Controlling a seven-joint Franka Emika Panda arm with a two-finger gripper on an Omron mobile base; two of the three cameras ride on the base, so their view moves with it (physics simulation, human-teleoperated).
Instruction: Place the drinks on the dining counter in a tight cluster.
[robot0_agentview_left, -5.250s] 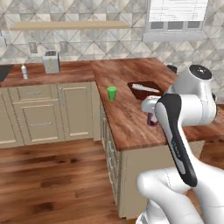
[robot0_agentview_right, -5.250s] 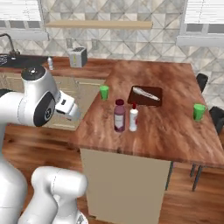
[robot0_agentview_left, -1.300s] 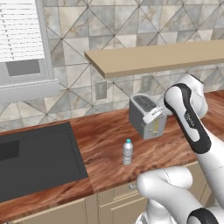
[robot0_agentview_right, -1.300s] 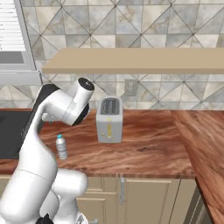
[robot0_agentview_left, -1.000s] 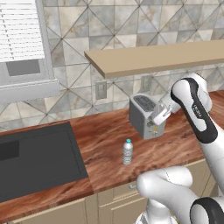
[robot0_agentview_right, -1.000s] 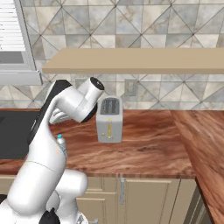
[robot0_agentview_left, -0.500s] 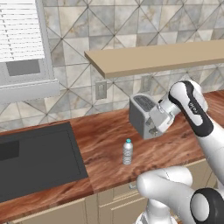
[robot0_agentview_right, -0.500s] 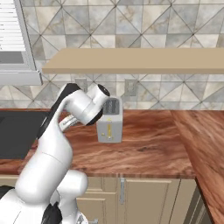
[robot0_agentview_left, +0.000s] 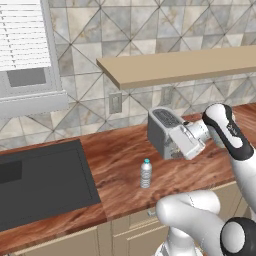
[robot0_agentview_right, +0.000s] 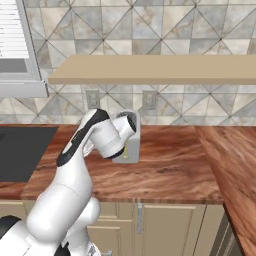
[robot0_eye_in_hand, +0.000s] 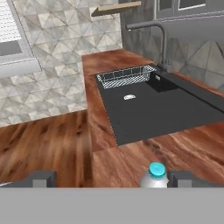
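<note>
we see white arm rising from lower right in left base view, elbow bent high, forearm reaching left, hand level in front of toaster (robot0_agentview_left: 162, 131). gripper (robot0_agentview_left: 176, 146) aimed sideways toward sink (robot0_agentview_left: 40, 182), above wood counter (robot0_agentview_left: 120, 170). in hand view finger tips (robot0_eye_in_hand: 41, 179) stand wide apart, nothing between them, nothing held. small clear bottle (robot0_agentview_left: 145, 173) with blue cap stands upright on counter, between sink and toaster, below and left of gripper; its cap (robot0_eye_in_hand: 156, 169) pokes up near right finger tip. dish rack (robot0_eye_in_hand: 125, 76) sits in sink.

- Both base views look forward and down from behind, sharing the reddish-brown wood tabletop (robot0_agentview_left: 125, 165) and silver toaster (robot0_agentview_left: 164, 131)
- Hand view looks low across the black sink (robot0_eye_in_hand: 153, 109)
</note>
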